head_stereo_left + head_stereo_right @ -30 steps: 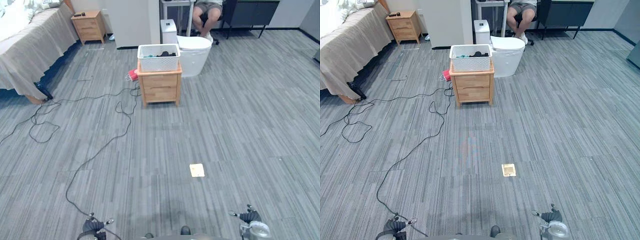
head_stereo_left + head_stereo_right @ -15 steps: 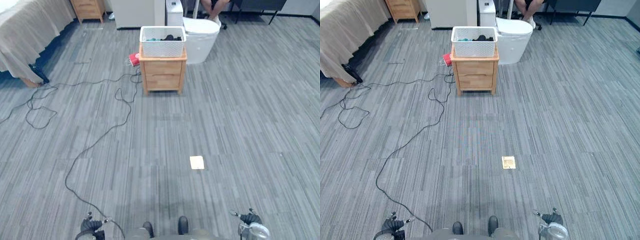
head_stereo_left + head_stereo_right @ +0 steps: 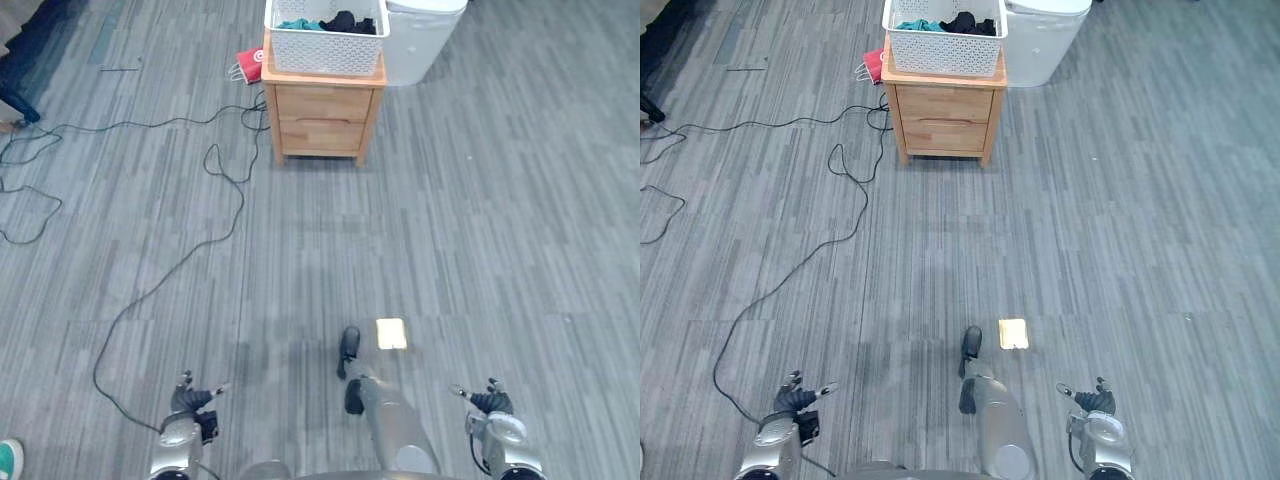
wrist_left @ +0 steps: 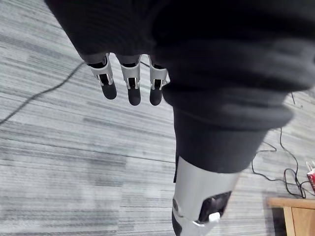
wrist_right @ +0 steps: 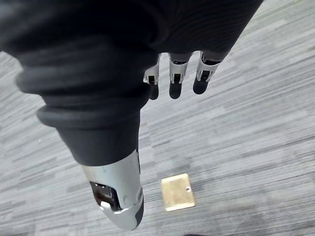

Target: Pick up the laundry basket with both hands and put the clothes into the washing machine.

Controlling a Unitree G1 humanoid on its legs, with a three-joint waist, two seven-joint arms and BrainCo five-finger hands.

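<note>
A white laundry basket point(image 3: 325, 27) with dark and teal clothes stands on a small wooden nightstand point(image 3: 322, 110) at the far end of the floor. Right behind it to the right is the white round washing machine point(image 3: 422, 38). My left hand point(image 3: 190, 404) and right hand point(image 3: 487, 402) hang low at my sides, far from the basket. In the left wrist view the left hand's fingers point(image 4: 129, 86) are straight over bare carpet. The right hand's fingers point(image 5: 176, 78) are straight too, and both hands hold nothing.
Grey striped carpet lies between me and the nightstand. A brass floor plate point(image 3: 391, 333) sits just ahead on the right. Black cables point(image 3: 215, 170) trail over the floor to the left. A red item point(image 3: 250, 64) lies beside the nightstand. A teal shoe point(image 3: 7, 461) shows at lower left.
The camera has moved forward and tipped down, so the nightstand and basket now sit nearer and at the top edge. Both hands still hang low and empty.
</note>
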